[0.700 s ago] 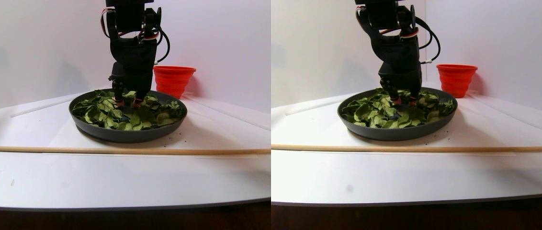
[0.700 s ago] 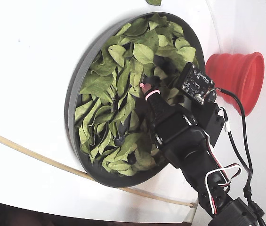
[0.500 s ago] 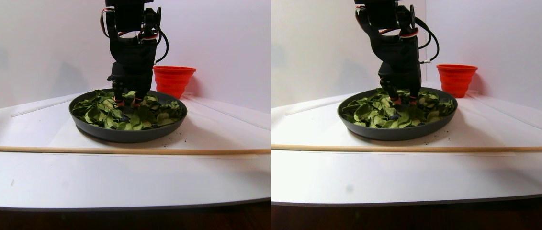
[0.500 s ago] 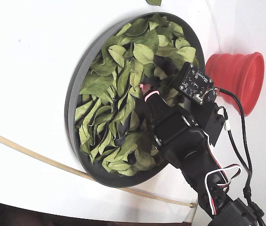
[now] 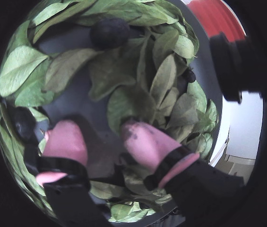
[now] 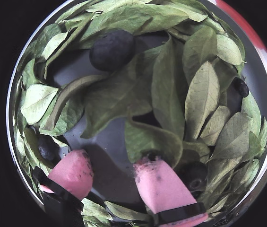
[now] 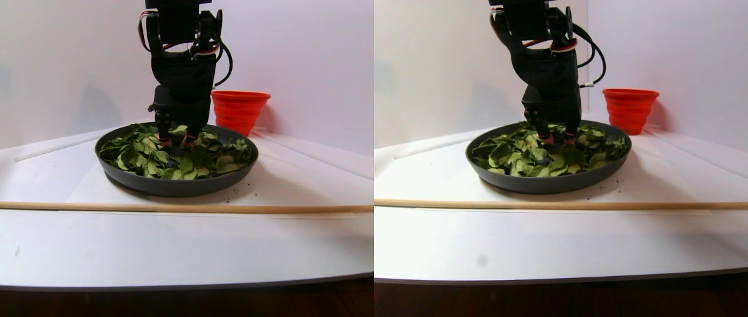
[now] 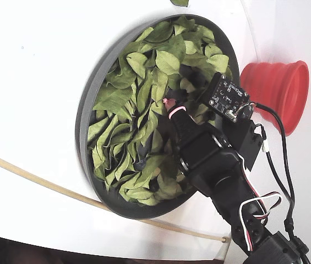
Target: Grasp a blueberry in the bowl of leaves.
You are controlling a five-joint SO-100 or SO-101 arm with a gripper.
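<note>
The dark-grey bowl (image 6: pixel 109 137) is full of green leaves (image 6: pixel 202 97); it also shows in the fixed view (image 8: pixel 85 118). My gripper (image 6: pixel 113 161) is open, its pink fingertips (image 6: pixel 72 172) down on the bowl floor with only bare floor between them. It also shows in a wrist view (image 5: pixel 98 130). A large blueberry (image 6: pixel 112 48) lies ahead of the fingers, apart from them. A small blueberry (image 6: pixel 47 147) sits just outside the left finger. Another blueberry (image 6: pixel 195 175) lies beside the right finger, half under leaves. A further one (image 6: pixel 241 87) lies at the right rim.
A red ribbed cup (image 7: pixel 239 109) stands behind the bowl near the wall, also in the fixed view (image 8: pixel 279 91). A thin wooden stick (image 7: pixel 149 207) lies across the white table in front of the bowl. A camera board (image 8: pixel 229 99) rides on the wrist.
</note>
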